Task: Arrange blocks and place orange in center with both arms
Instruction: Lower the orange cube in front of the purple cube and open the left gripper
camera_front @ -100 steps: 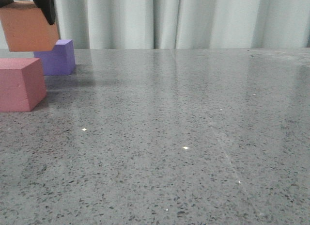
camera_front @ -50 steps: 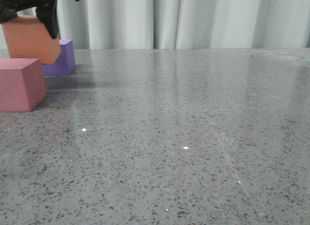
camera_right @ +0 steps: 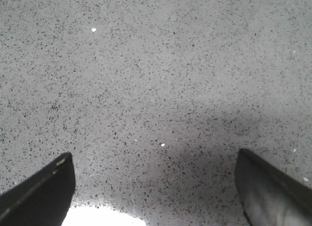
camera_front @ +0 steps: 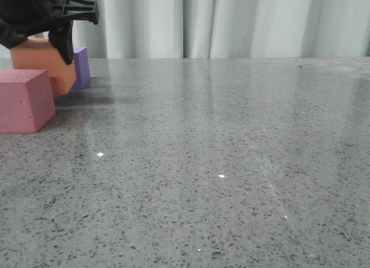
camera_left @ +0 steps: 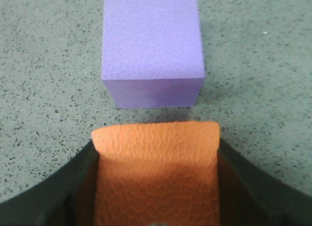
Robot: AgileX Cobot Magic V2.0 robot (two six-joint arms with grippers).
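At the far left of the front view my left gripper (camera_front: 43,40) is shut on the orange block (camera_front: 40,63), its dark fingers (camera_front: 62,45) pressing both sides. The orange block sits low between the pink-red block (camera_front: 23,100) in front and the purple block (camera_front: 81,66) behind. I cannot tell whether it touches the table. In the left wrist view the orange block (camera_left: 156,177) fills the space between the jaws, and the purple block (camera_left: 152,48) lies just beyond it with a narrow strip of table between. My right gripper (camera_right: 156,187) is open over bare table.
The grey speckled table (camera_front: 219,164) runs from the blocks to the right edge of the front view. A pale curtain (camera_front: 243,22) hangs behind the table's far edge.
My left gripper has come down with the orange block, from above the purple block to low between the purple and pink-red blocks. The other two blocks stayed where they were.
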